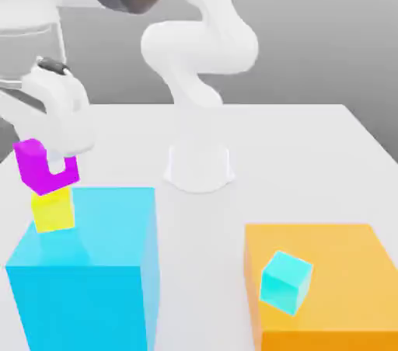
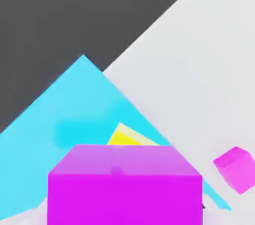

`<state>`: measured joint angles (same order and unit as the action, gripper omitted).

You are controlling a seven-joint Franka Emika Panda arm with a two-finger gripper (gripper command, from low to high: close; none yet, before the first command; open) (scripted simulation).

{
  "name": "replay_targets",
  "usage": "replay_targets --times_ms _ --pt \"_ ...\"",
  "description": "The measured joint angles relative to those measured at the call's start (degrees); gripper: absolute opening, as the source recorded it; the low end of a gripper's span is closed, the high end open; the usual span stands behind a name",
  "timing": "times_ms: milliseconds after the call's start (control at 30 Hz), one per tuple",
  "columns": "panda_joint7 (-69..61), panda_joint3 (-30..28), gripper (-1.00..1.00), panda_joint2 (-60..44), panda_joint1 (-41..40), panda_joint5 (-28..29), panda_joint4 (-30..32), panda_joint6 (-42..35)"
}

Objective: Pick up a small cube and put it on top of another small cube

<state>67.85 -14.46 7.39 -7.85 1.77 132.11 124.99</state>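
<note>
Exterior view: a white robot arm bends down to the exterior view's left, its hand [image 1: 54,159] at a magenta cube [image 1: 31,161]. The magenta cube hangs just above a yellow cube [image 1: 53,211], slightly tilted and overhanging it. A white part of the hand crosses the cube's front; the hand clamps the cube.

The yellow cube stands on a big cyan block [image 1: 85,264], close to that block's far left edge, with bare top surface spreading to the right of it. Across a clear strip of white tabletop [image 1: 311,155] lies a big orange block [image 1: 350,279] with a small cyan cube [image 1: 285,282] near its front left corner. The arm's base [image 1: 199,167] stands behind the gap.

Hand view: the magenta cube [image 2: 124,189] looms close, a sliver of yellow cube [image 2: 130,138] behind it, the cyan block [image 2: 60,119] beneath. What looks like a second magenta cube [image 2: 235,168] lies apart on the tabletop [image 2: 199,69], just past the block's edge.
</note>
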Motion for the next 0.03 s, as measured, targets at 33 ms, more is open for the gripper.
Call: replay_targets --times_ms 33 --pt "0.0 0.0 1.0 0.0 0.0 0.0 0.0 0.0"
